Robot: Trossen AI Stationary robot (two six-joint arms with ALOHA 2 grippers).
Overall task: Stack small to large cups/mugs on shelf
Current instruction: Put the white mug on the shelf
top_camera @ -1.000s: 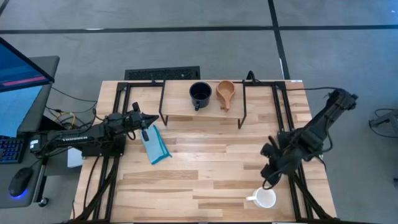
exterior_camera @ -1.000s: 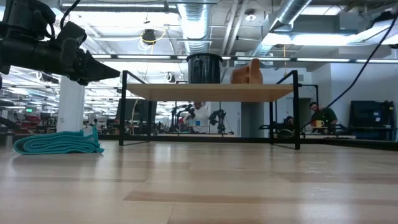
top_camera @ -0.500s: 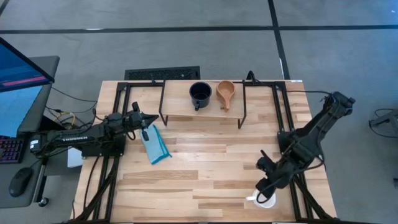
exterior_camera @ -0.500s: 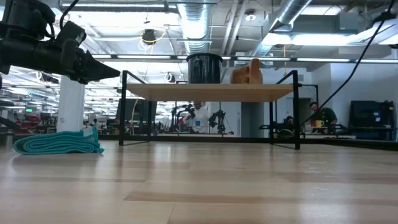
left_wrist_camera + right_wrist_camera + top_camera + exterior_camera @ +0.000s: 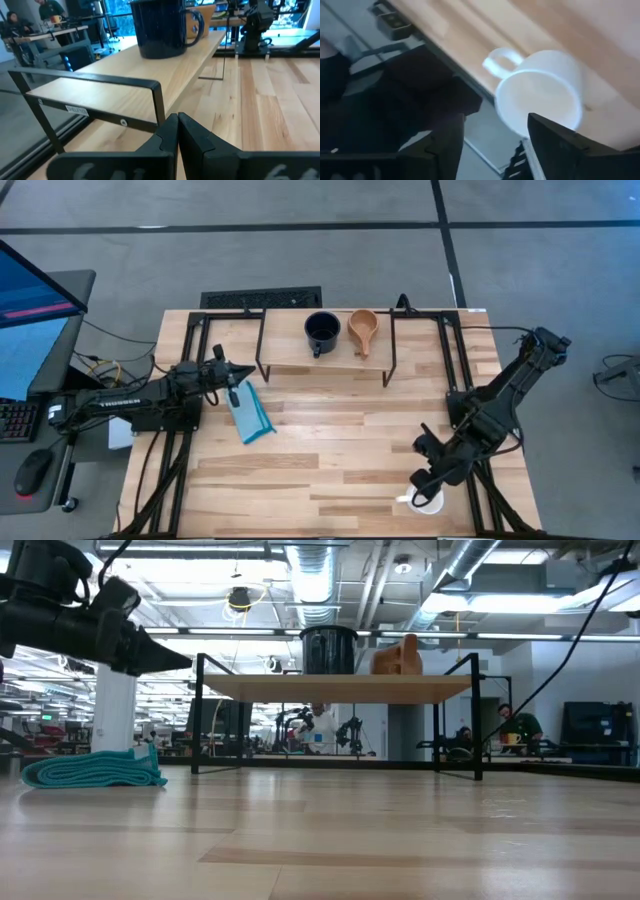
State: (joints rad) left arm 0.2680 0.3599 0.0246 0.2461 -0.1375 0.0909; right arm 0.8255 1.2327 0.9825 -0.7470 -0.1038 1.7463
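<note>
Fingers of the right gripper [image 5: 428, 491], narrower a second ago, are now standing spread over the glossy white mug [image 5: 540, 95] at the high view's lower right. Left gripper [image 5: 240, 375] is staying pressed together at mid-left. Dark mug [image 5: 321, 331] and tan wooden cup [image 5: 362, 330] are sitting on the plank-topped shelf [image 5: 290, 352], upper centre.

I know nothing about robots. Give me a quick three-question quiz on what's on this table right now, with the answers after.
1. True or false: the white mug is on the shelf.
2. Which sits nearer the blue cloth: (a) black mug, (b) wooden cup?
3. Fill in: the right gripper hangs over the ___ mug, its fingers apart.

Key: 1 false, it stands on the table near the front edge; 2 a; 3 white.
</note>
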